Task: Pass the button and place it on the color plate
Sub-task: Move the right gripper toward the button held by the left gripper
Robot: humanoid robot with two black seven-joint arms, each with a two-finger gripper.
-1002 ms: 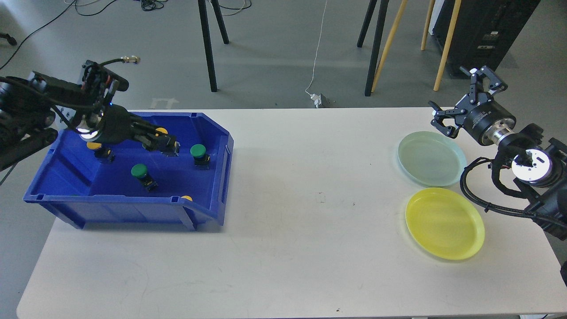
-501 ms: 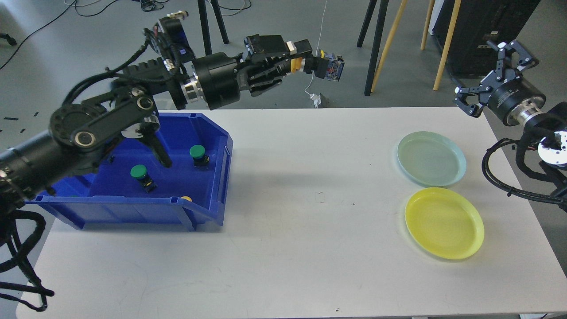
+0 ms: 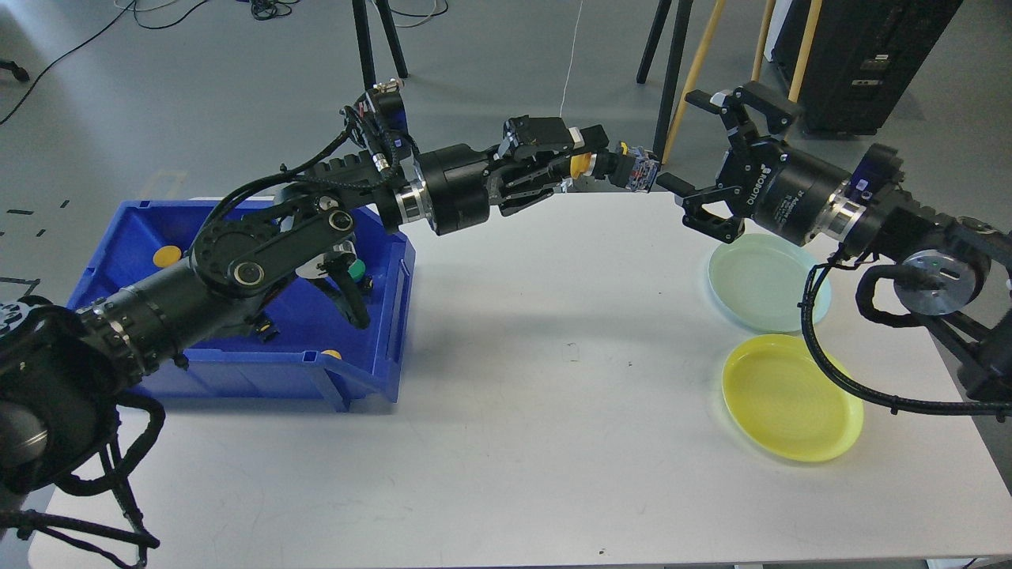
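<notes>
Both arms are matte black, built from thick cylindrical segments with round joint caps; the left arm (image 3: 237,276) shows ribbed collars, a silver ring behind its wrist and loose black cables looped along it, with a small blue part at the cable clamp. The right arm (image 3: 893,229) has a silver wrist ring, a round silver joint disc, a blue bit and a thick black cable hanging in a loop. Right gripper (image 3: 700,158) body carries white "ROBOTIQ" lettering; its fingers are black linkage bars.
</notes>
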